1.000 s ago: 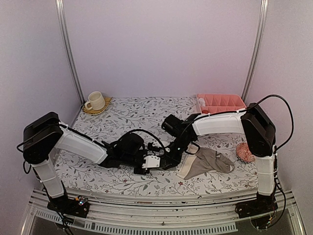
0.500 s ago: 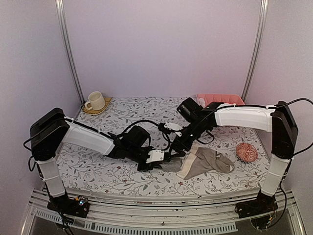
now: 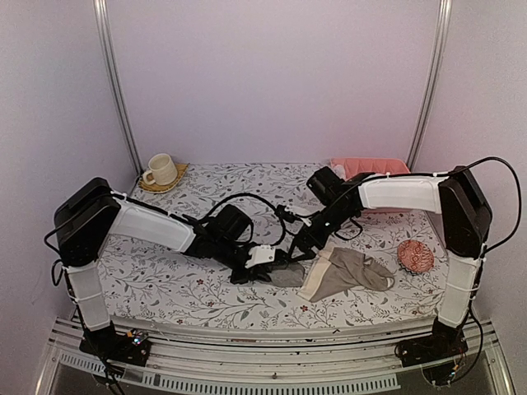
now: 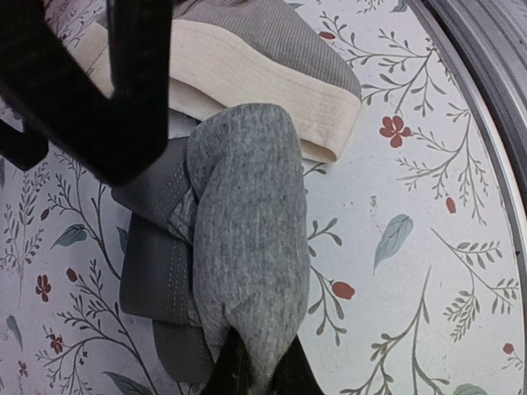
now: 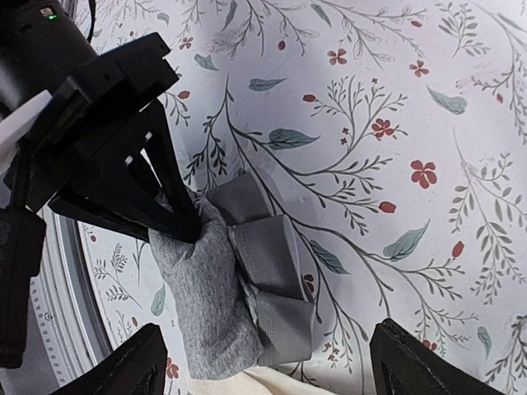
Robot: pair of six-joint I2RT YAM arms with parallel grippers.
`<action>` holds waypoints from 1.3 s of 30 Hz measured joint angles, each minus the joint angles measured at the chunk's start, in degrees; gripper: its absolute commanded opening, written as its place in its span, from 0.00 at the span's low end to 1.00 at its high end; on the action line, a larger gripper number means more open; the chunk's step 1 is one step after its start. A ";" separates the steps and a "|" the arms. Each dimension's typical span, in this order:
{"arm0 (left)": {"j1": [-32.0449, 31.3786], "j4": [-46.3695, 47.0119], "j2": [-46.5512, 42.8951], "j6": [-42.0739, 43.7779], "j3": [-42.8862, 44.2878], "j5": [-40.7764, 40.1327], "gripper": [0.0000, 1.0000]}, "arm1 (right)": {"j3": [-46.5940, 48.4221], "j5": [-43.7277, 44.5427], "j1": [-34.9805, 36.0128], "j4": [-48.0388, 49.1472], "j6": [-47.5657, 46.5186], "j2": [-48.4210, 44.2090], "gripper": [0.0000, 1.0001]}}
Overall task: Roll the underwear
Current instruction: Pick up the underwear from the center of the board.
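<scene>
The grey brief (image 4: pixel 247 247) lies bunched into a loose, half-made roll near the front edge of the bench (image 3: pixel 165 288), about midway along it. Its right end touches the cream waistband of the taupe brief (image 3: pixel 354 271), which lies spread out just beside it. The left gripper (image 4: pixel 251 374) is clenched on the left end of the grey roll, a tuck of cloth pinched between its tips. The right gripper (image 5: pixel 272 346) hangs over the same bundle with its fingers spread wide and nothing between them. Both garments look light, limp and without any stiffness of their own. A roll of such knit will likely slacken once it is let go, and a single layer would probably just peel away under a pull. The better hold seems to be a pinch through several layers at one end, or on the firmer elastic waistband of the taupe one. By count there are two briefs, one pink-red patterned dish (image 3: pixel 414 256) near the right edge, one cream cup (image 3: pixel 160 169) at the back left corner, and one pink divided tray (image 3: pixel 366 167) at the back right.
</scene>
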 measured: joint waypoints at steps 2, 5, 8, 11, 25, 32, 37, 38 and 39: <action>0.02 -0.07 0.37 -0.15 0.39 0.26 0.00 | 0.00 -1.44 -0.26 0.22 -0.11 1.57 0.88; 0.02 -0.37 0.83 -0.48 1.11 0.37 0.00 | 0.02 -3.61 -0.31 0.26 -0.20 3.76 0.87; 0.02 -1.01 0.94 -0.87 1.60 0.33 0.00 | 0.24 -5.51 -0.31 0.24 -0.17 5.79 0.87; 0.04 -1.75 1.07 -1.33 2.10 0.28 0.00 | 0.66 -6.97 -0.31 0.24 -0.20 7.69 0.87; 0.61 -3.23 4.68 -2.84 6.51 1.64 0.00 | 1.51 -10.73 -0.72 -0.04 -0.52 10.29 0.58; 1.01 -4.92 5.40 -3.08 7.87 2.40 0.00 | 1.75 -11.34 -0.74 -0.52 -0.63 10.47 0.50; 1.57 -6.91 6.60 -3.82 9.99 3.34 0.00 | 2.03 -12.02 -0.90 -1.14 -0.74 10.47 0.43; 1.79 -7.50 6.99 -3.93 10.64 3.76 0.00 | 2.16 -12.02 -0.94 -1.33 -0.72 10.47 0.41; 1.95 -7.85 7.28 -4.07 11.06 4.09 0.00 | 2.25 -12.02 -1.01 -1.42 -0.70 10.47 0.39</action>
